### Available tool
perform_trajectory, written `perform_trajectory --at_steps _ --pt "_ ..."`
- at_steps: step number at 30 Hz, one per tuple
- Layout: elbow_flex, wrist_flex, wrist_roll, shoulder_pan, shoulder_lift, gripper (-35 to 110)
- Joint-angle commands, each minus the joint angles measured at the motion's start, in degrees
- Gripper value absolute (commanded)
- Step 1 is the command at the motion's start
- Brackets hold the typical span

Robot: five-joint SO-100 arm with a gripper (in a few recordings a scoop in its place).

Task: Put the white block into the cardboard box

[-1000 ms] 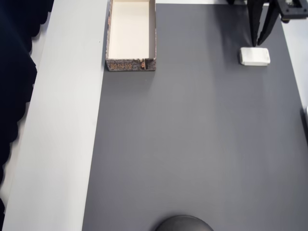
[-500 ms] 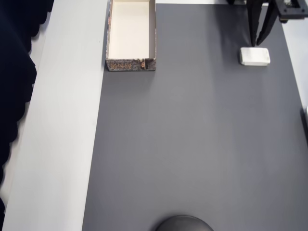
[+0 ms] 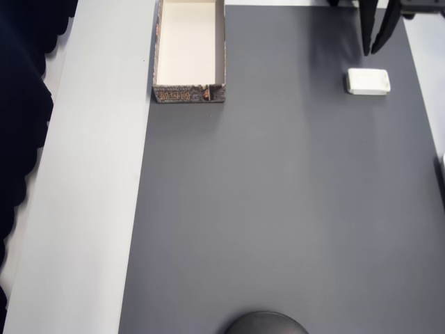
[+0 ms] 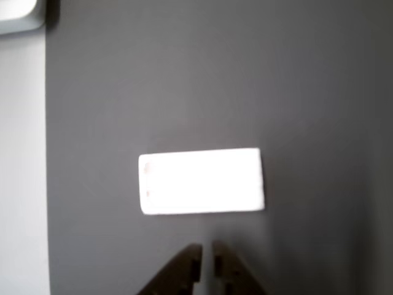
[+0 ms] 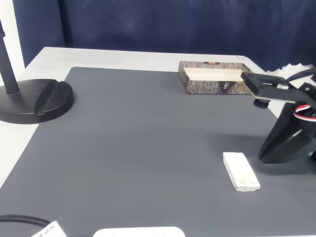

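The white block (image 3: 368, 81) lies flat on the dark grey mat at the upper right of the overhead view, and near the front right in the fixed view (image 5: 241, 171). My black gripper (image 3: 371, 51) hangs just beyond the block, apart from it, its fingers almost together with nothing between them. In the wrist view the block (image 4: 201, 181) lies crosswise just ahead of the gripper (image 4: 206, 251). The gripper (image 5: 263, 155) stands right of the block in the fixed view. The cardboard box (image 3: 189, 93) sits empty at the mat's top left, far from the block, with its patterned wall (image 5: 212, 87) facing the fixed camera.
A black round stand base (image 5: 37, 101) sits at the mat's edge, also seen as a dark dome (image 3: 266, 323). A white table strip (image 3: 90, 174) runs beside the mat (image 3: 278, 209). Dark blue curtain hangs behind. A pale object (image 4: 21, 15) lies off the mat.
The gripper has drawn back from the block toward the top edge of the overhead view. The block and the box have not moved.
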Motion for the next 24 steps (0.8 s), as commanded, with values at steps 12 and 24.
perform_trajectory --at_steps 12,24 --pt "-23.03 0.18 2.02 -0.79 -34.45 -2" --pt "-36.91 1.49 3.60 -0.79 -51.42 -2"
